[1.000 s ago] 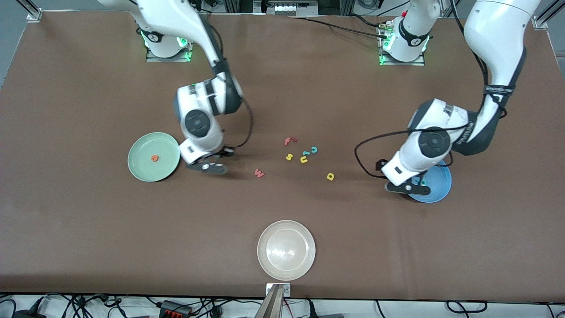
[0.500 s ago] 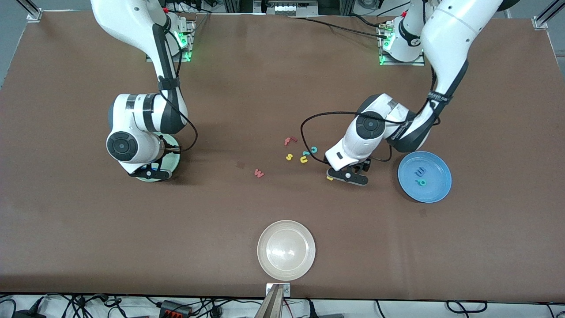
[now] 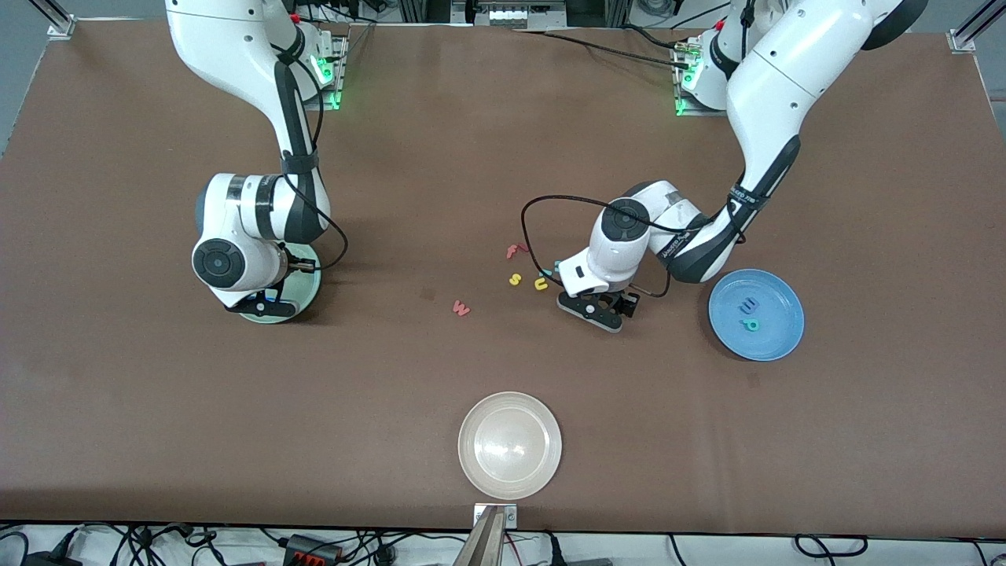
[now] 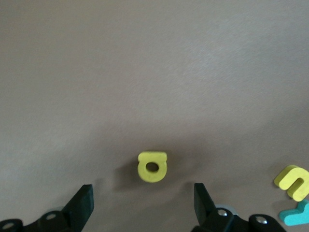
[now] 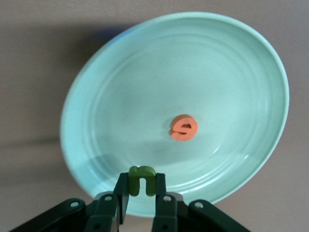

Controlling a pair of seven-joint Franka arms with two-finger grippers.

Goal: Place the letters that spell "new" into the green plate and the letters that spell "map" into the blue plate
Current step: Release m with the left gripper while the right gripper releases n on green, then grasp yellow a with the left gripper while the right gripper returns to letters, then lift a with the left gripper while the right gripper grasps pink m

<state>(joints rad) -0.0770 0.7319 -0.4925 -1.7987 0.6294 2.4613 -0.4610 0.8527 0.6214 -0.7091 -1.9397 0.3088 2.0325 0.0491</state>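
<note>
- Toward the right arm's end of the table, the green plate (image 5: 120, 87) sits with the orange "e" (image 5: 184, 128) lying in it.
- Over that plate hangs the right claw (image 5: 141, 193), pinching the olive-green "n" (image 5: 141, 180) upright between its fingers.
- Nearer the middle of the table, the pinkish-red "w" (image 3: 461, 309) lies alone on the brown table (image 3: 503, 157).
- Farther from the front camera than the "w" lies a loose cluster: the red "f" (image 3: 515, 251), the yellow "s" (image 3: 515, 279) and the yellow "u" (image 3: 541, 284), with a teal letter (image 4: 297, 216) just beside the "u".
- Beside that cluster the left claw (image 4: 142, 203) is low over the table, fingers spread wide, with the yellow "a" (image 4: 152, 166) flat on the table between them, untouched.
- Toward the left arm's end, the blue plate (image 3: 778, 334) holds the blue "m" (image 3: 750, 303) and the teal "p" (image 3: 750, 323).
- Nearest the front camera stands a cream-white plate (image 3: 509, 445).
</note>
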